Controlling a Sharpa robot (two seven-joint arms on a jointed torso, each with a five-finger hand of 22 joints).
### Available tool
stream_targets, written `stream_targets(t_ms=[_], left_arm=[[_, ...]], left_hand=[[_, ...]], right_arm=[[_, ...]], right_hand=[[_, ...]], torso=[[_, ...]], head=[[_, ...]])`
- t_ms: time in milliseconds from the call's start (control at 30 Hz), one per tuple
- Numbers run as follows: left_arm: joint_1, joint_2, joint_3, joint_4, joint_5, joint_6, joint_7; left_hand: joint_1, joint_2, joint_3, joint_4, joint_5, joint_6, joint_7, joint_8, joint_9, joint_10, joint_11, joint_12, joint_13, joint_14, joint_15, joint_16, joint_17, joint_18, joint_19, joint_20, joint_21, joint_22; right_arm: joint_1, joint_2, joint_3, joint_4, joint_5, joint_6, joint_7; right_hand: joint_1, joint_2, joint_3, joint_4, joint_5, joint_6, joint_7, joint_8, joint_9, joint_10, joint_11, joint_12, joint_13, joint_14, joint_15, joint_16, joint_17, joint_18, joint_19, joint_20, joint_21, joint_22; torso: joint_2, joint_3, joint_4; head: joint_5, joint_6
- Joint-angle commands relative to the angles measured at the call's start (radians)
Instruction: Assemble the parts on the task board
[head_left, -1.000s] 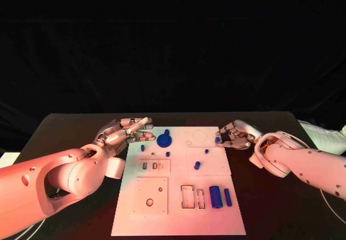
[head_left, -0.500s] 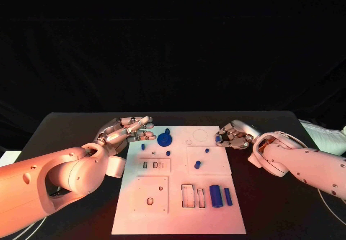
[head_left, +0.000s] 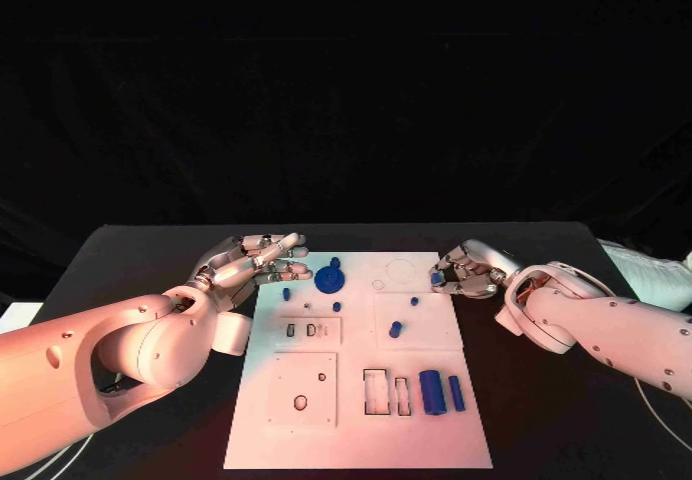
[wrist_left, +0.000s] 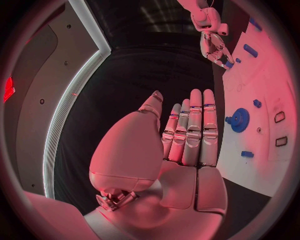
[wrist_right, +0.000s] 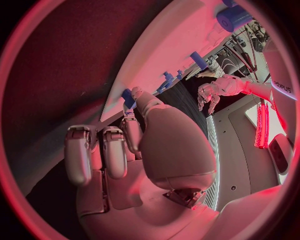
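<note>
The white task board (head_left: 361, 440) lies mid-table. A blue gear (head_left: 329, 283) (wrist_left: 239, 120) stands in its upper left, with small blue pegs (head_left: 394, 329) scattered around it. A blue cylinder (head_left: 430, 392) and a slimmer blue bar (head_left: 456, 393) lie at the lower right, beside two empty slots (head_left: 375, 393). My left hand (head_left: 253, 262) (wrist_left: 184, 135) hovers at the board's upper left edge, fingers straight and holding nothing. My right hand (head_left: 464, 270) (wrist_right: 125, 145) is curled at the upper right edge and pinches a small blue part (head_left: 436, 281) (wrist_right: 127, 97) at its fingertips.
A square inset plate with holes (head_left: 300, 390) sits at the board's lower left, and small rectangular slots (head_left: 300, 330) lie above it. Black table (head_left: 577, 420) surrounds the board on both sides.
</note>
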Motion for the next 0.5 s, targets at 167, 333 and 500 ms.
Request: stream_targets(t_ms=[167, 333, 500], left_arm=[[0.0, 0.003, 0.0, -0.005, 0.002, 0.02, 0.004], [0.0, 0.006, 0.0, -0.016, 0.002, 0.021, 0.005], [0.0, 0.009, 0.0, -0.03, 0.002, 0.021, 0.007]], left_hand=[[0.003, 0.008, -0.002, -0.006, -0.004, -0.004, 0.006, -0.006, -0.001, -0.004, 0.001, -0.004, -0.001, 0.004, 0.002, -0.004, 0.001, 0.004, 0.007, -0.002, -0.003, -0.002], [0.003, 0.008, -0.002, -0.006, -0.004, -0.004, 0.006, -0.006, -0.001, -0.004, 0.001, -0.004, -0.001, 0.004, 0.002, -0.004, 0.001, 0.004, 0.007, -0.002, -0.003, -0.002], [0.003, 0.008, -0.002, -0.006, -0.004, -0.004, 0.006, -0.006, -0.001, -0.004, 0.001, -0.004, -0.001, 0.004, 0.002, -0.004, 0.001, 0.004, 0.007, -0.002, -0.003, -0.002]], right_arm=[[0.01, -0.003, 0.007, 0.062, 0.02, -0.048, -0.03], [0.028, 0.001, 0.008, 0.138, 0.026, -0.059, -0.052], [0.033, 0.031, 0.009, 0.194, 0.001, -0.061, -0.083]], right_hand=[[0.004, 0.036, 0.01, -0.003, -0.012, 0.026, -0.017, 0.007, 0.01, 0.007, -0.016, 0.011, 0.053, 0.1, -0.011, 0.007, 0.244, -0.011, 0.033, -0.009, 0.004, 0.111], [-0.003, 0.041, 0.01, -0.002, -0.015, 0.028, -0.019, 0.007, 0.011, 0.009, -0.018, 0.014, 0.055, 0.1, -0.012, 0.008, 0.246, -0.012, 0.033, -0.01, 0.004, 0.112], [-0.006, 0.045, 0.011, -0.001, -0.016, 0.03, -0.021, 0.008, 0.012, 0.01, -0.019, 0.016, 0.056, 0.1, -0.013, 0.009, 0.246, -0.012, 0.033, -0.011, 0.004, 0.111]], torso=[[-0.002, -0.0019, 0.0014], [-0.005, -0.0054, 0.0034], [-0.012, -0.0107, 0.0077]], head=[[0.002, 0.0], [0.004, 0.0], [0.01, -0.009]])
